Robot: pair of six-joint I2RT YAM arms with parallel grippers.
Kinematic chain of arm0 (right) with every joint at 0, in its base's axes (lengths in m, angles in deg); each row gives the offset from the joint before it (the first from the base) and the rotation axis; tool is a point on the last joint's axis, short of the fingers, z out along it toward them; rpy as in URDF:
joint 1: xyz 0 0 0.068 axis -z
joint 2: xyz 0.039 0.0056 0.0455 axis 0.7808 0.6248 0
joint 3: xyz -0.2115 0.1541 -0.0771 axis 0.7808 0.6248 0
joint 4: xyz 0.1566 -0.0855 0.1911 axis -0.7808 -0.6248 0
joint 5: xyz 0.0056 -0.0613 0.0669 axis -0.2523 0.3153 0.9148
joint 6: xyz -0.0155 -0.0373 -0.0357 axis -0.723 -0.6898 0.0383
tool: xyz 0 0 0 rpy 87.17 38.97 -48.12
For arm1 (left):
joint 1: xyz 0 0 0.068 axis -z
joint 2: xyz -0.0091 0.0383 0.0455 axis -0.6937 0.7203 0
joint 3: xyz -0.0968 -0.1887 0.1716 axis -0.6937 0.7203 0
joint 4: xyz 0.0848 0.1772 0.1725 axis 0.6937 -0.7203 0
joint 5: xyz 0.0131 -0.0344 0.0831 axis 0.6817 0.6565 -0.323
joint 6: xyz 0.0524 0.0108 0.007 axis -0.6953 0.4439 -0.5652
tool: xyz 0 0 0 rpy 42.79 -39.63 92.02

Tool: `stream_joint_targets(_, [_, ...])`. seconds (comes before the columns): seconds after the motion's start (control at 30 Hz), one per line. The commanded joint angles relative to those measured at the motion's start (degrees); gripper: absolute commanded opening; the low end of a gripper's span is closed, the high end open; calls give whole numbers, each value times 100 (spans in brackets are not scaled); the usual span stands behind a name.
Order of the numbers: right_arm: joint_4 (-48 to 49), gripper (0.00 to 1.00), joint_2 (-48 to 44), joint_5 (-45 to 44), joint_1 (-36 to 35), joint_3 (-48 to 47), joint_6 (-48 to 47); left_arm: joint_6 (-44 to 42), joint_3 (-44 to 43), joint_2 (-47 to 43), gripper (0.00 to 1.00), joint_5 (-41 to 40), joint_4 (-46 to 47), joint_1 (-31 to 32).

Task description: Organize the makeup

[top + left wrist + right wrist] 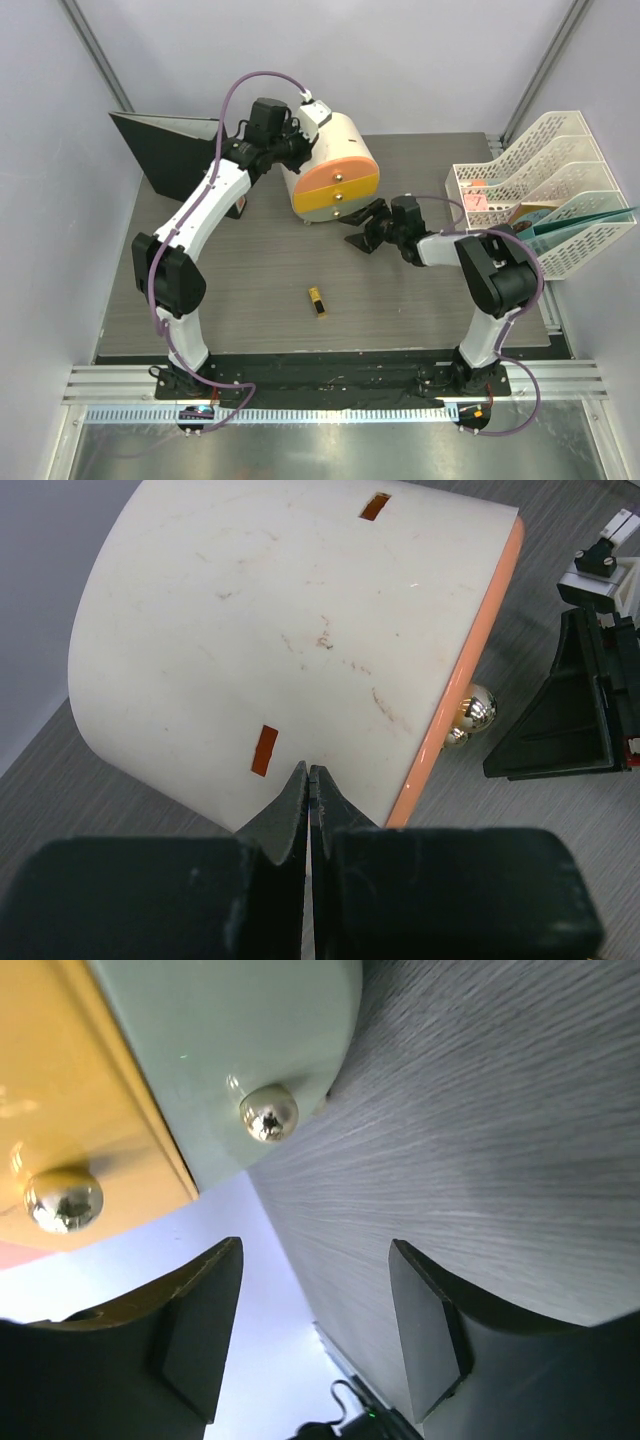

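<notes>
I am judging this as the opening step: getting a drawer of the box (335, 160) open so the makeup has somewhere to go. My left claw (308, 772) is clenched on nothing, its two black fingers pinched together at the far-left flank of the box, tips right at the curved shell. Whether they are actually pressing on it I cannot tell. My right claw (315, 1250) is spread wide and pointing at the drawer face from the right, with nothing between the fingers yet.

The only makeup I am seeing is the lipstick (317, 301) — small, black and gold, lying on its side on the table (420, 310), near the middle and well apart from both claws.

The next move is calling for a fine line-up, I think: the ball knob (268, 1112) on the pale front is sitting beyond my right fingertips and off to one side, a second knob (62, 1198) on the yellow front beside it. Both are polished metal balls — round, slick, easy to slip off — so the fingers should be closing squarely around one before pulling, with the left claw bracing the box.

The shell is a smooth, matt cream cylinder lying on its side, lightly scuffed, with an orange rim. The table is grey wood-grain laminate. A white plastic lattice rack (520, 150) is standing at the right edge.
</notes>
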Motion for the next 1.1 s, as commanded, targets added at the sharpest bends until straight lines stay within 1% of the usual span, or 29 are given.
stream_joint_targets(0.0, [1302, 65, 352, -92, 23, 113, 784, 25, 162, 3, 0, 143, -354, 26])
stream_joint_targets(0.23, [2191, 58, 968, -312, 23, 148, 1391, -1, 162, -15, 0, 108, -363, 26])
stream_joint_targets(0.3, [2366, 54, 1100, -295, 23, 61, 1435, -27, 171, -24, 0, 107, -372, 26])
stream_joint_targets(0.37, [2420, 53, 1224, -303, 23, -1, 1436, -36, 179, -24, 0, 81, -380, 26])
stream_joint_targets(0.6, [3070, 48, 1461, -268, 14, -107, 1594, -63, 188, -24, 0, 64, -398, 26])
stream_joint_targets(0.9, [3001, 47, 1330, -119, 23, -309, 1208, -98, 188, -15, 0, 11, -442, 26])
stream_joint_targets(1.07, [2702, 48, 1163, -13, 23, -484, 830, -133, 214, -15, 0, -42, -459, 26])
